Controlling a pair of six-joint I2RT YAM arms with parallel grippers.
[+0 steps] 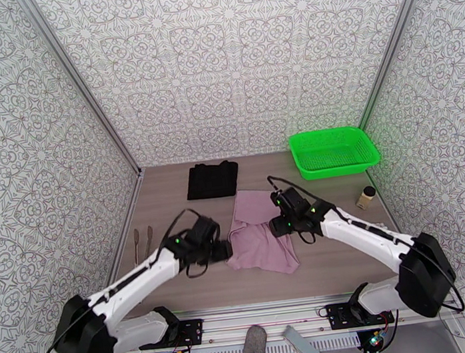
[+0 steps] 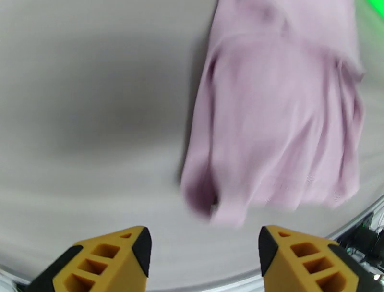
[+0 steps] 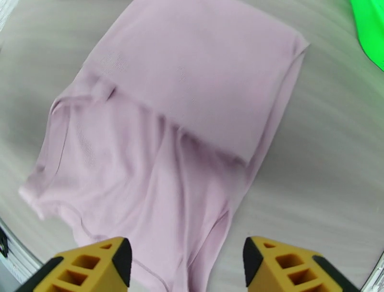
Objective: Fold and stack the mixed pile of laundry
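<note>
1. Grippers both spread wide, nothing held: left gripper (image 1: 225,250) (image 2: 205,249) hangs just beside the lower-left edge of the dusty pink cloth shirt (image 1: 261,241) (image 2: 278,120); right gripper (image 1: 279,227) (image 3: 187,259) hangs over its right half.
2. Pink shirt (image 3: 182,120) lies rumpled at centre frame on the grey-brown table (image 1: 335,256), its upper part folded over.
3. Plain black cloth garment (image 1: 213,179) folded flat, above-left of the shirt; corners close, contact unclear.
4. Bright green mesh plastic basket (image 1: 333,151) upper right, well apart.
</note>
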